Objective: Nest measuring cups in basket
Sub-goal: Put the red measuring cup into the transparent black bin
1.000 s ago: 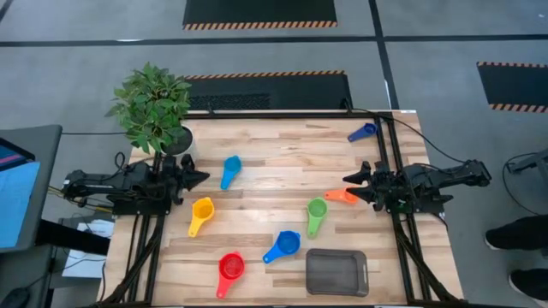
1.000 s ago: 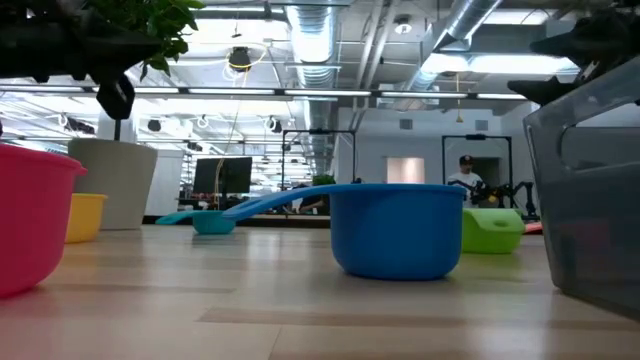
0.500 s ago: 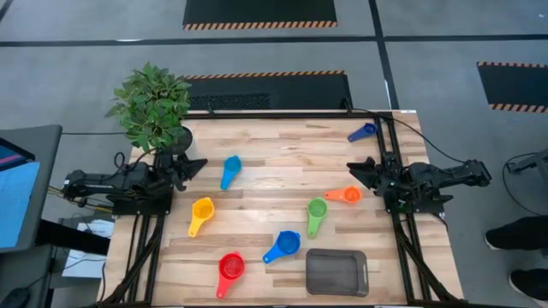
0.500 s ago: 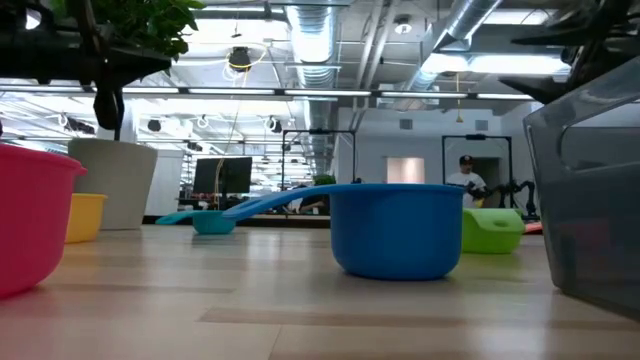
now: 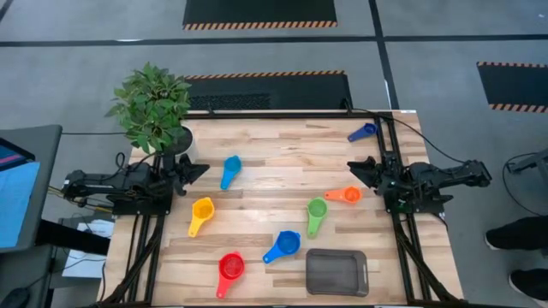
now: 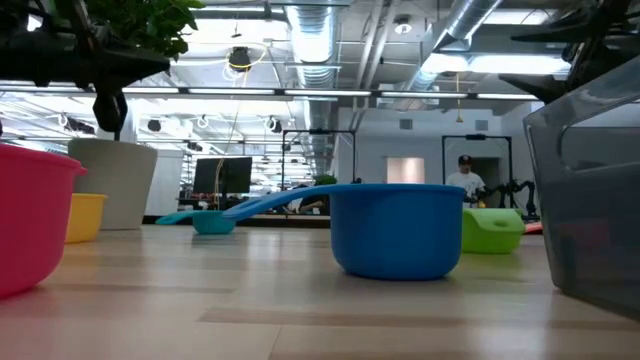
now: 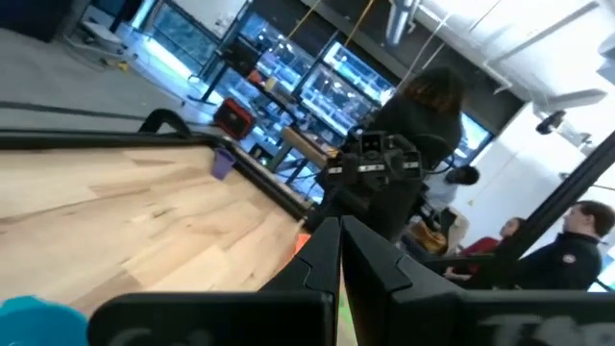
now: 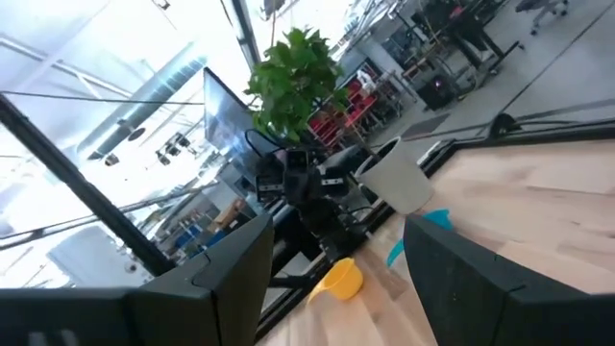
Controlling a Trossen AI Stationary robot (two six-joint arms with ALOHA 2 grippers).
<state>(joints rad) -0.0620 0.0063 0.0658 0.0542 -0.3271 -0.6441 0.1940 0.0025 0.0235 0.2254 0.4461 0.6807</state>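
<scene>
Several measuring cups lie apart on the wooden table, each resting on its base: light blue (image 5: 231,168), yellow (image 5: 202,210), red (image 5: 230,267), blue (image 5: 287,244), green (image 5: 317,210), orange (image 5: 347,195) and dark blue (image 5: 364,131). The dark plastic basket (image 5: 336,272) stands at the near edge, right of the middle. My left gripper (image 5: 201,168) hovers shut at the table's left side, beside the plant pot. My right gripper (image 5: 353,166) hovers open at the right side, just beyond the orange cup. Neither touches anything.
A potted plant (image 5: 154,107) in a white pot (image 6: 115,182) stands at the far left corner. Black frame rails run along both side edges of the table. People show in the room beyond the table (image 7: 567,255).
Both grippers have stayed at their sides of the table but turned at the wrist. The right one has tipped its fingers a little upward and toward the far edge. The cups and the basket have not moved.
</scene>
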